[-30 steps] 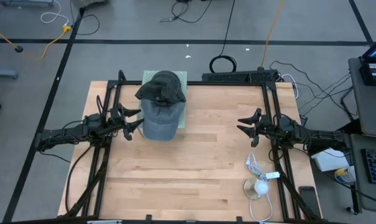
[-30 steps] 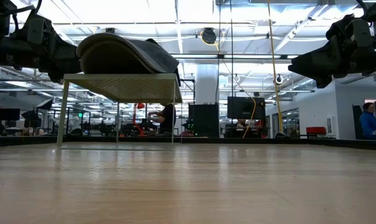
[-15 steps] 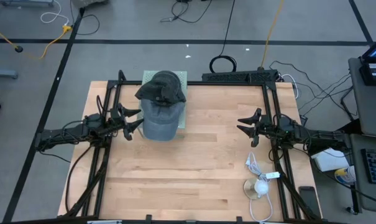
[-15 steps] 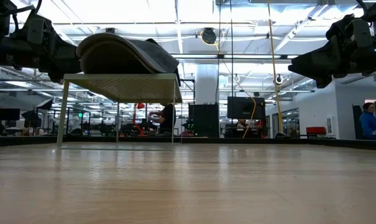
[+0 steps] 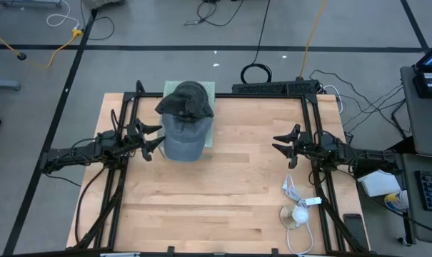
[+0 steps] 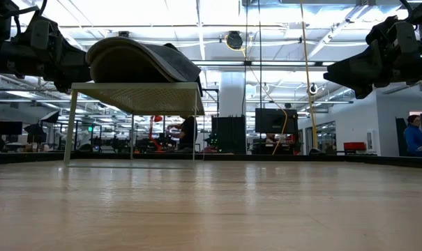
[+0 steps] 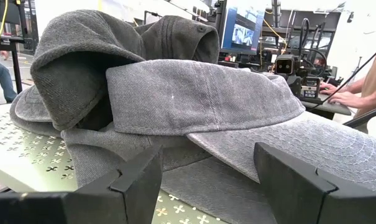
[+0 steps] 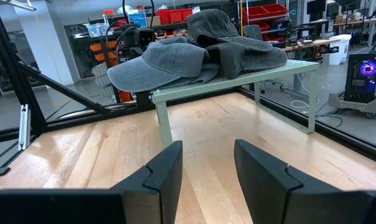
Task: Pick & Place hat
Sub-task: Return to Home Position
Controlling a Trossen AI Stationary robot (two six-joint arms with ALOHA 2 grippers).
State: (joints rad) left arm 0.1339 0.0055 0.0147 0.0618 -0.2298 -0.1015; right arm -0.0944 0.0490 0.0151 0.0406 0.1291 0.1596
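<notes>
Caps [image 5: 184, 121] lie on the shelf [image 5: 209, 88] at the table's [image 5: 230, 200] far edge, seemingly two piles. Left gripper [image 5: 156, 137] just beside them, right gripper [image 5: 275, 143] near the right edge — both spread, empty. Homing step; next, arms retract clear.

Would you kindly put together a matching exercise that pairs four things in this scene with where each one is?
Column A
1. left gripper
2. right gripper
3. dark cap
4. white cable

Column B
a. lying on the table near its right edge
b. on the far end of the shelf, beyond the gray cap
c. open, over bare table, apart from the shelf
d. open, close beside the gray cap

Pairs: 1-d, 2-c, 3-b, 4-a
</notes>
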